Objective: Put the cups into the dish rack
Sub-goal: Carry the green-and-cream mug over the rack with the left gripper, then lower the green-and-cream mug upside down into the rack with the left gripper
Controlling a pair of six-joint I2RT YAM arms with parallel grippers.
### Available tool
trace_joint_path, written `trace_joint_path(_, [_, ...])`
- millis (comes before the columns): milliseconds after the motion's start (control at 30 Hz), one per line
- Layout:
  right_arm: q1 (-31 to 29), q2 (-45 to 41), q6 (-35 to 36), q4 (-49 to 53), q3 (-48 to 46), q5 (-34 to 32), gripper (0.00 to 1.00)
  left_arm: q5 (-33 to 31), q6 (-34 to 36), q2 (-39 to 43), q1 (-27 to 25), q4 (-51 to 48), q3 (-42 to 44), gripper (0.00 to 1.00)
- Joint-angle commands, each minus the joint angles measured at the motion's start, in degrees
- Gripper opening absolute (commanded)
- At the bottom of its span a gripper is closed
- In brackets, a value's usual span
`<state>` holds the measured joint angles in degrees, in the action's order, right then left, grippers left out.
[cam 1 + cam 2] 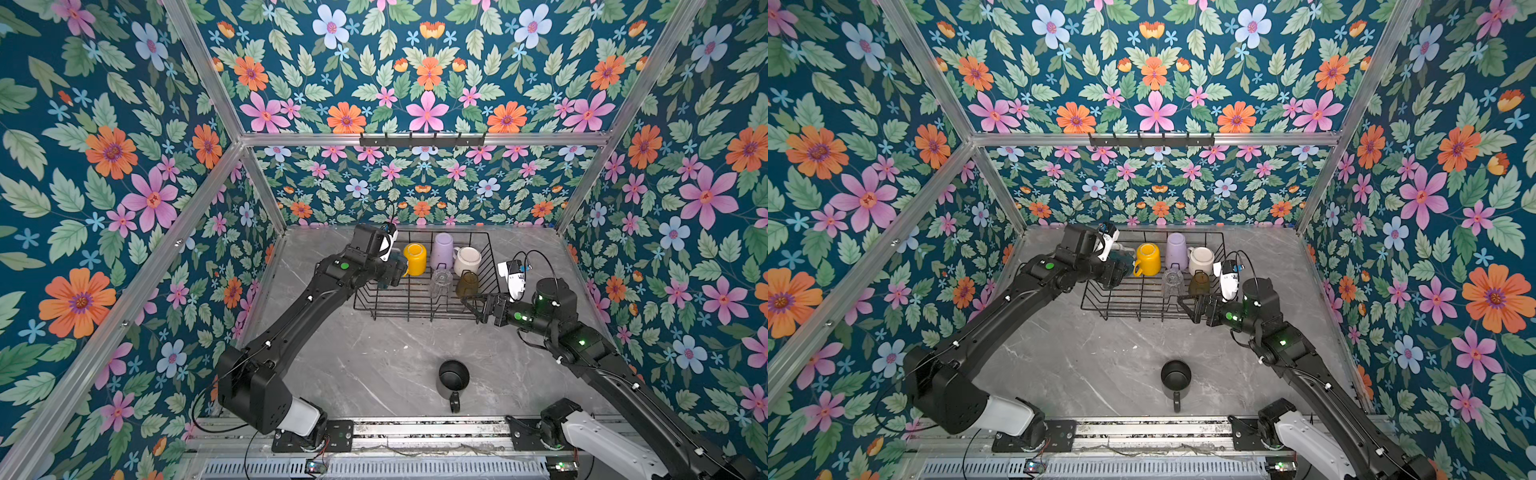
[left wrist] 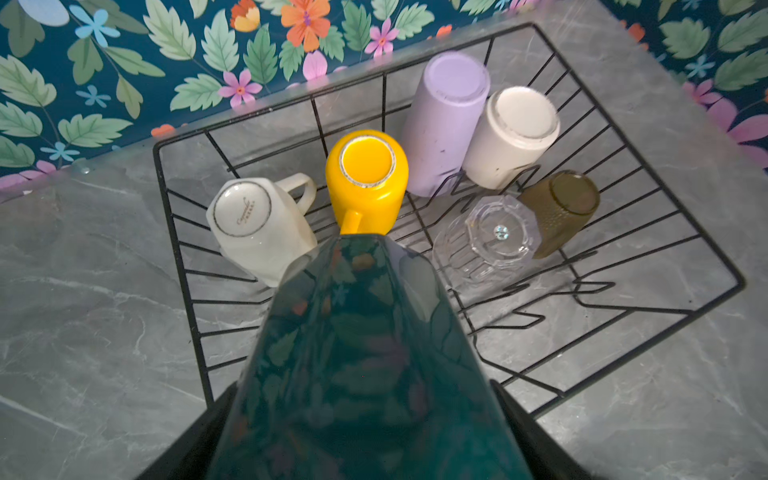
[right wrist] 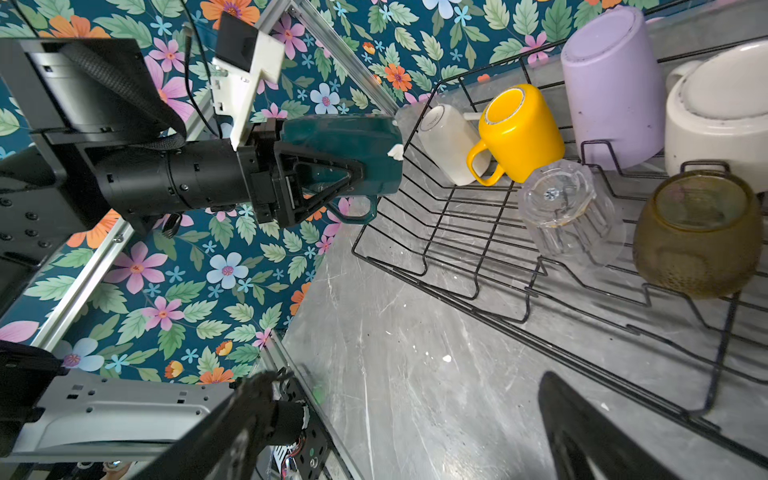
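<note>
Six cups (image 1: 414, 258) racked; left gripper (image 3: 349, 162) clamps dark green mug (image 2: 365, 353) at dish rack's (image 1: 395, 301) nine o'clock; we'd lower it next; right gripper (image 1: 471, 309) apart.

1. Both top views looked down from high above my base toward the far wall (image 1: 424, 183). Nearly alike, each took in the whole table (image 1: 374, 353) and the dish rack (image 1: 415, 309).
2. My left wrist camera looked steeply down into the rack from close above. The dark green mug (image 2: 365, 353) filled its near field.
3. My right wrist camera sat low beside the rack. It faced across the rack toward my left gripper (image 3: 353, 162).
4. All four views shared the rack and the yellow mug (image 1: 1148, 259).
</note>
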<state>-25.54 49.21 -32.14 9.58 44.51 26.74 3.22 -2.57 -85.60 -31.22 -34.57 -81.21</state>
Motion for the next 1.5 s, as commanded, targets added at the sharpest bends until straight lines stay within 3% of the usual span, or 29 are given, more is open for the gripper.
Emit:
trace_joint_path(0, [-0.04, -0.26, 1.03, 0.64, -0.13, -1.25, 0.99, -3.29, 0.99, -1.65, -0.07, -2.92, -1.78, 0.00])
trace_joint_path(600, [-0.04, -1.31, 1.09, 2.17, -0.42, -1.87, 0.99, -7.33, 1.86, -15.00, -0.07, -7.71, -7.52, 0.00])
trace_joint_path(1300, [-0.04, -1.66, 0.87, 2.91, -1.01, -2.04, 0.98, -5.68, 0.66, -24.19, 2.03, -7.01, -8.37, 0.00])
trace_joint_path(1467, [-0.04, -1.67, 0.85, 2.98, -1.01, -2.04, 0.98, -4.38, -0.11, -24.88, 2.82, -6.17, -7.62, 0.23])
